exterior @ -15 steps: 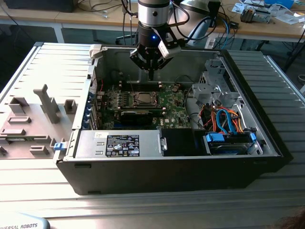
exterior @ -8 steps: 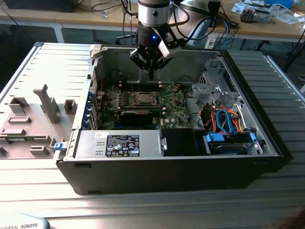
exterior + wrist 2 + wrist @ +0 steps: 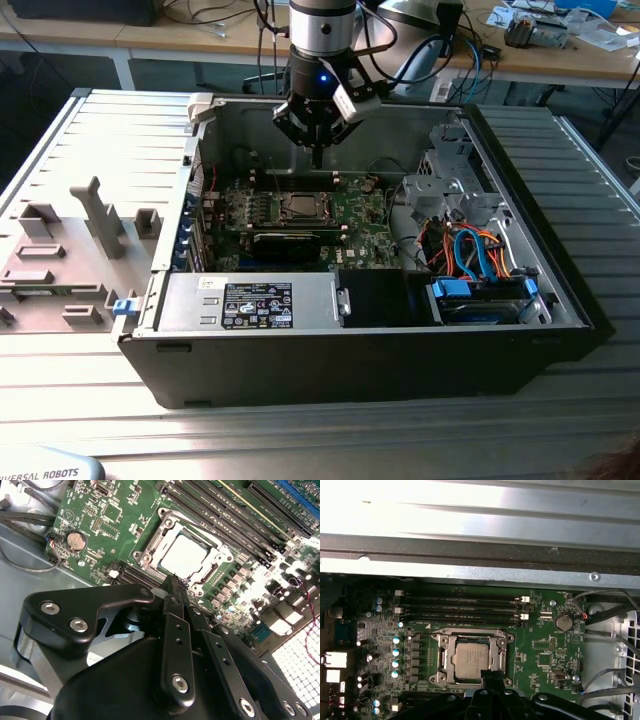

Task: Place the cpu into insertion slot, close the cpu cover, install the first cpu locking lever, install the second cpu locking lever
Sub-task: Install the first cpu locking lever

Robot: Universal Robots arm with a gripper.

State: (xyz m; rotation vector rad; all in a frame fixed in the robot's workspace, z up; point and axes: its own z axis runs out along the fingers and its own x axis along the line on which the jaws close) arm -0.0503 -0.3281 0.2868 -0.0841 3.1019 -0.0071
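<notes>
The cpu (image 3: 471, 657) lies silver side up in the insertion slot (image 3: 436, 639) in the middle of the green motherboard (image 3: 355, 215). The silvery cpu cover (image 3: 498, 652) lies flat around the chip as a frame. In the second wrist view the cpu (image 3: 186, 556) and the cpu cover (image 3: 216, 555) sit just beyond the fingertips. My gripper (image 3: 317, 156) hangs a little above the board at the far side of the cpu (image 3: 297, 207). Its black fingers (image 3: 176, 625) are pressed together with nothing between them. The gripper (image 3: 492, 676) shows near the socket's edge.
The open computer case (image 3: 560, 290) walls in the board. Long memory slots (image 3: 465, 607) run beside the socket, and a black card (image 3: 285, 242) lies on its near side. A power supply (image 3: 250, 300) and coloured cables (image 3: 470, 250) fill the front. Grey fixtures (image 3: 90, 220) stand at the exterior view's left.
</notes>
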